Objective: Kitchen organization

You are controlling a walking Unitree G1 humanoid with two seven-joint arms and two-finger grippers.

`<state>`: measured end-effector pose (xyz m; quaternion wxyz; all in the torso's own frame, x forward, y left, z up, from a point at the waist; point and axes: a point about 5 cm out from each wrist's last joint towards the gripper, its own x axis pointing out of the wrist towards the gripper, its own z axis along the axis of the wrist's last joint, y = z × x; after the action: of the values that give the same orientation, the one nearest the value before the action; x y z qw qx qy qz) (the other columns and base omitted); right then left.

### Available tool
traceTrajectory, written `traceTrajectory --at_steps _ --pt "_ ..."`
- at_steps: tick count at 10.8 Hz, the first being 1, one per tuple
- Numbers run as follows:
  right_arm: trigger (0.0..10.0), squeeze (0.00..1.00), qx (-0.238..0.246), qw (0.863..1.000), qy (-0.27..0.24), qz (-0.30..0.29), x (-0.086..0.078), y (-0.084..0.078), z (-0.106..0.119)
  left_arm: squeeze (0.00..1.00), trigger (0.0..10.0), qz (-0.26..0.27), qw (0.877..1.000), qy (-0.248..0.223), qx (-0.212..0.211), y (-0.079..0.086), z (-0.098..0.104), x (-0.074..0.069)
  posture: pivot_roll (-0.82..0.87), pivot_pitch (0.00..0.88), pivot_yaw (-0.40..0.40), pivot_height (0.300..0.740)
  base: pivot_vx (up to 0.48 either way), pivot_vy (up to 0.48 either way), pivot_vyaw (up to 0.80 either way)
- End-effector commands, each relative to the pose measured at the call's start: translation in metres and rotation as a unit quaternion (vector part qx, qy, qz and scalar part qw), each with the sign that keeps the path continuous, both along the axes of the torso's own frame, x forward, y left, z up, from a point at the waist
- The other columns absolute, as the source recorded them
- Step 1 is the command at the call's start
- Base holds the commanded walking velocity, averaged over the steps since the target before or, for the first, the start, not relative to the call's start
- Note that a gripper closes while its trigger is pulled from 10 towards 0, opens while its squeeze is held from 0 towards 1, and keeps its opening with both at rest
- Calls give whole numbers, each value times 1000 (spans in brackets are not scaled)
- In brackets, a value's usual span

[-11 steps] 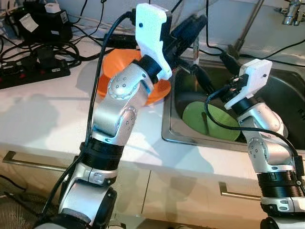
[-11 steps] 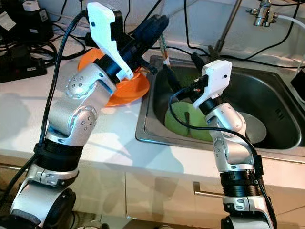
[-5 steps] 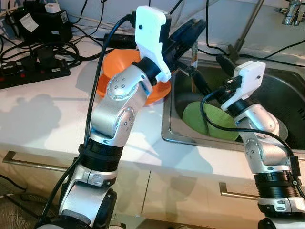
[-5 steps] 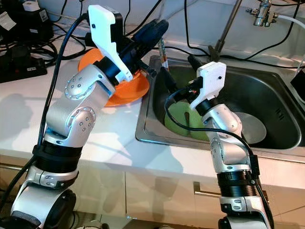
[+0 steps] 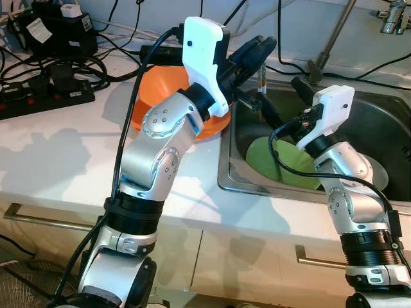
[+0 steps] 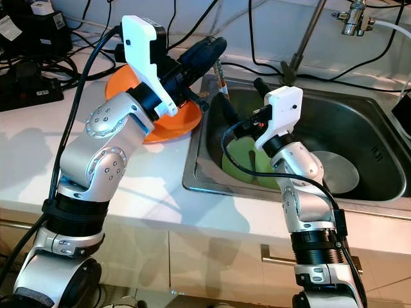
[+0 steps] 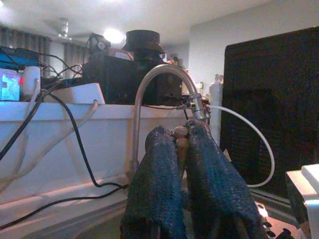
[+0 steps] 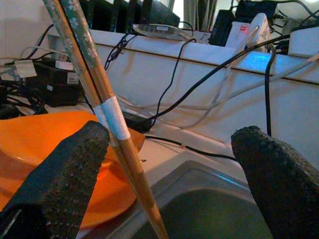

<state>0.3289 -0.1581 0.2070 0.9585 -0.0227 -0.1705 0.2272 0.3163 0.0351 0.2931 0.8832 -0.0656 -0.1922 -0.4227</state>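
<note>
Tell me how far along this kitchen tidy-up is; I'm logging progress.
Early stage, it seems. Done: nothing visibly put away. In hand: the left gripper is shut on a pair of chopsticks above the sink's left edge, while the right gripper waits open beside them. Left: the green plate lies in the sink; the orange bowl sits on the counter.

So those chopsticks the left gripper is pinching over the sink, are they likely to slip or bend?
The chopsticks look like stiff wood, so they probably won't bend. They are thin and smooth, and the left gripper clamps only their top ends, so they may pivot or slide. Each has its own white band, but nothing ties the pair, so they may not move as one. The right gripper waits open beside them.
</note>
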Motion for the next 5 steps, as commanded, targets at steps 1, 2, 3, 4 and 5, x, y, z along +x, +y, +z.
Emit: traceTrajectory --at_steps 1,2,3,4,5 --pt "10000 0 0 1000 -6 3 2 4 6 0 10000 -72 997 -4 9 -21 1 -13 -6 27 -82 740 0 0 0" --pt "10000 0 0 1000 -5 8 2 5 5 0 10000 -74 997 -5 8 -22 1 -14 -5 29 -83 740 0 0 0" --pt "10000 0 0 1000 -4 14 2 7 4 0 10000 -80 997 -8 6 -24 3 -15 -4 28 -83 740 0 0 0" --pt "10000 0 -1 1000 -4 17 2 8 4 0 10000 -87 996 -11 4 -27 5 -17 -4 28 -83 740 0 0 0" --pt "10000 0 0 1000 -3 19 2 9 4 0 10000 -91 996 -13 2 -28 7 -17 -7 29 -82 740 0 0 0"
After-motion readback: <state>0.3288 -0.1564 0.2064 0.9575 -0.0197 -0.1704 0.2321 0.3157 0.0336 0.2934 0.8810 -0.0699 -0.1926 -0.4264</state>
